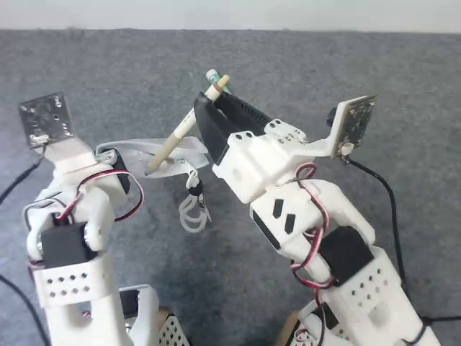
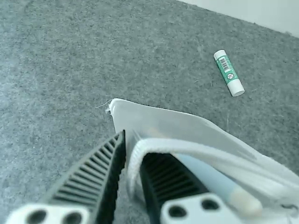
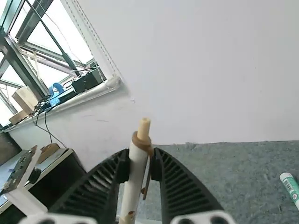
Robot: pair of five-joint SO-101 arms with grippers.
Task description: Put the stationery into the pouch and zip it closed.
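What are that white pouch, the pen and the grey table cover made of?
The pouch looks like soft, slightly see-through plastic or thin fabric: it folds limply. The pen seems smooth matte plastic, cream with a tan ring. The table cover looks like grey felt or short-pile carpet, judging by its fuzzy, speckled surface.

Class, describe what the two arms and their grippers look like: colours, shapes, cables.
The left arm and right arm have white plastic shells, black motors and looping red, white and black wires. The left gripper and right gripper have black ribbed fingers.
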